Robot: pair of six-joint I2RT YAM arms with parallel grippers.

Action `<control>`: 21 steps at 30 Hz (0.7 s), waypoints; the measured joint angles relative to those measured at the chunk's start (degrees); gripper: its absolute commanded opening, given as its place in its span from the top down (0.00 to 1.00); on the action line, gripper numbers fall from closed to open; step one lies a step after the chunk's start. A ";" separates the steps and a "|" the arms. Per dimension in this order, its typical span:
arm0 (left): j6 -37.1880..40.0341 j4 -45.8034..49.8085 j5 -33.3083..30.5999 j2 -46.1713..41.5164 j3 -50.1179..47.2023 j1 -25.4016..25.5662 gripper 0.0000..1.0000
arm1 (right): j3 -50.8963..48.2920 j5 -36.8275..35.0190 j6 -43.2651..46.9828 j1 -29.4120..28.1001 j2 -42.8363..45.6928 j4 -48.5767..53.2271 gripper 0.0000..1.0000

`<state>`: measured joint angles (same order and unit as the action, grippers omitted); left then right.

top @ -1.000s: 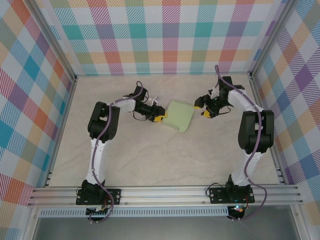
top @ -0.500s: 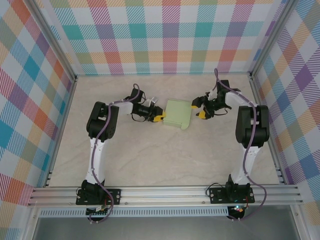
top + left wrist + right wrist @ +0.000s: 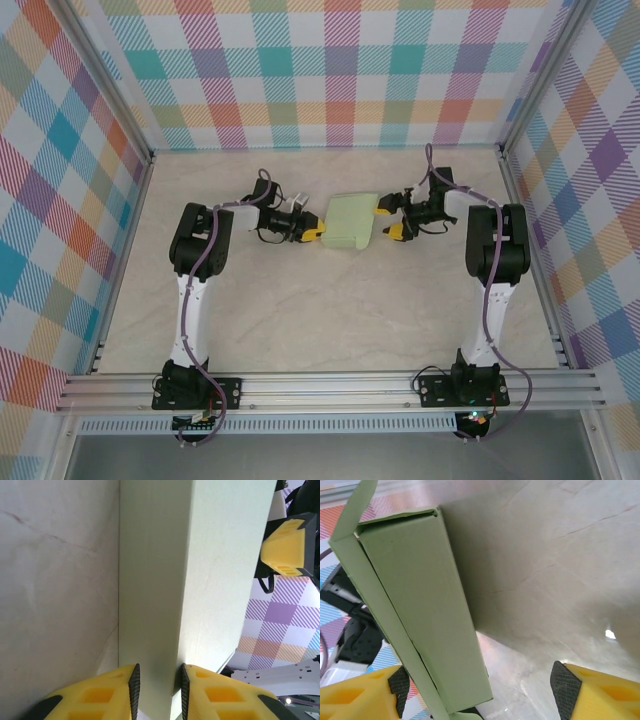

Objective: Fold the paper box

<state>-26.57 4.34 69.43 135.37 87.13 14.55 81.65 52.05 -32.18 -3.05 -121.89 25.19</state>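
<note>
paper box (image 3: pixel 351 222) shifted farther back | left pincer (image 3: pixel 315 236) grasping it | right pincer (image 3: pixel 389 219) released

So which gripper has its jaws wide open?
The right gripper: its jaws stand far apart, while the left gripper pinches the paper box by its edge.

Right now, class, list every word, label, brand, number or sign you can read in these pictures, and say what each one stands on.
No text can be read anywhere.
The paper box is plain pale green card, with no print on the faces in view.
The left gripper and the right gripper have yellow fingers with no lettering.
The walls bear a checked pattern, not words.
</note>
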 measured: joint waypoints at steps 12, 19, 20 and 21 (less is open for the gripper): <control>1.81 2.12 -0.24 0.31 0.79 -0.39 0.73 | 0.11 2.01 -1.05 -4.72 0.00 -4.81 0.16; 3.48 3.78 -0.83 0.33 1.31 -0.37 0.72 | 0.90 0.50 -4.09 -9.14 0.00 -7.91 0.19; 3.67 4.15 -0.90 0.33 1.44 -0.37 0.72 | 1.05 0.37 -4.50 -9.38 -0.02 -8.22 0.20; 3.76 4.50 -1.01 0.33 1.64 -0.33 0.72 | 1.27 0.15 -4.74 -9.64 -0.04 -8.35 0.21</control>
<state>-22.81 8.84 68.42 135.70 88.77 14.22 82.91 52.21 -36.93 -12.69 -121.93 16.84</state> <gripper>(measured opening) 0.275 0.804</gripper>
